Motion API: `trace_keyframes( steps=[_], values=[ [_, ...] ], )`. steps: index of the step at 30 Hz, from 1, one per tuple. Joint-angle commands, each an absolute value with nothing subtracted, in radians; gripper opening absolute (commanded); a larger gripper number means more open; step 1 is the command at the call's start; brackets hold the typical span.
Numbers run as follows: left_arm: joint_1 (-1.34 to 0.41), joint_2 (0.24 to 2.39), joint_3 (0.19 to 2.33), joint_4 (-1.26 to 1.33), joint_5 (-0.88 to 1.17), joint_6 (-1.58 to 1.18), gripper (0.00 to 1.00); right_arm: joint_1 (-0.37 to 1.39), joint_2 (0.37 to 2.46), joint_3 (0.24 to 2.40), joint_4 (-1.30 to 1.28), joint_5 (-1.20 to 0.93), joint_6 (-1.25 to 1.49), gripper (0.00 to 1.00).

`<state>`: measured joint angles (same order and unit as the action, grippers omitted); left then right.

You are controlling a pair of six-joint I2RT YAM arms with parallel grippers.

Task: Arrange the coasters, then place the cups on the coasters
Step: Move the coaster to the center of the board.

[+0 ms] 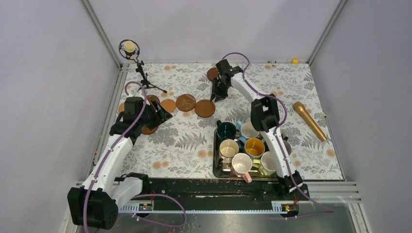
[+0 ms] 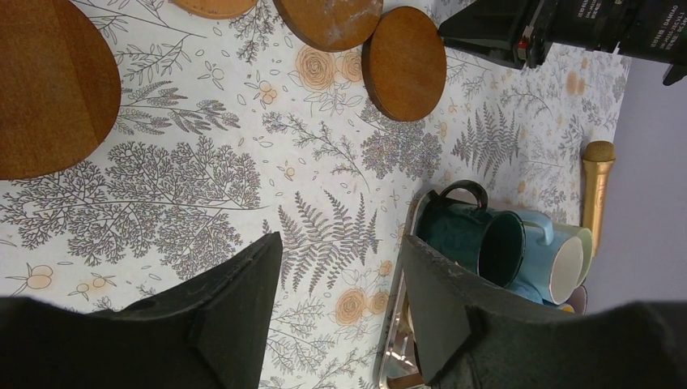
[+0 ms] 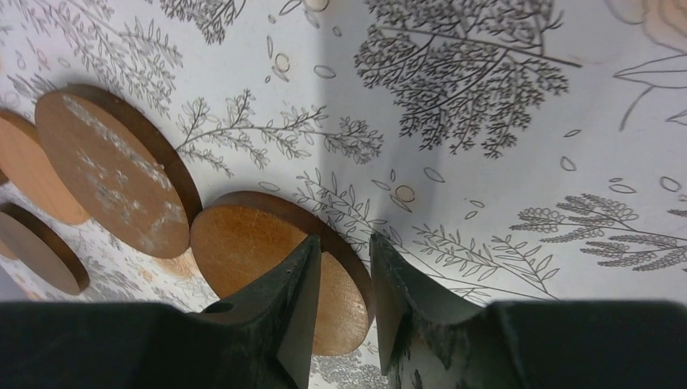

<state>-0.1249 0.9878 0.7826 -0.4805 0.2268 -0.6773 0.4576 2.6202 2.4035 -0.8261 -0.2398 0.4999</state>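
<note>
Across the table's far left, coasters (image 1: 186, 102) lie in a loose row; cups (image 1: 254, 145) sit bunched in the tray (image 1: 214, 158). Left gripper (image 2: 340, 243) spread, empty. Right gripper (image 3: 342, 361) narrowly parted above the end coaster (image 3: 243, 251), pinching nothing.

Top external: fixed, high beyond the near edge of the worktop (image 1: 184, 141), angled down, far, whole surface framed; left wrist: low, near, looking past the left claw (image 2: 340, 241) across the worktop toward the tray (image 2: 394, 332); right wrist: very near, facing down past the right claw (image 3: 344, 239); both wrist views share the scratched coaster (image 3: 113, 182); top external covers all.
</note>
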Motion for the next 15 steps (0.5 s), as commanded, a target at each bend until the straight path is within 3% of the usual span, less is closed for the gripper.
trace_keyframes(
  steps=[1,15],
  values=[
    [-0.117,0.969,0.806,-0.464,0.194,-0.657,0.58,0.491,2.604,2.422,-0.865,-0.302,0.422,0.37],
    [-0.109,0.967,0.803,-0.486,0.193,-0.659,0.58,0.583,2.495,2.283,-0.934,-0.246,0.304,0.37]
  ],
)
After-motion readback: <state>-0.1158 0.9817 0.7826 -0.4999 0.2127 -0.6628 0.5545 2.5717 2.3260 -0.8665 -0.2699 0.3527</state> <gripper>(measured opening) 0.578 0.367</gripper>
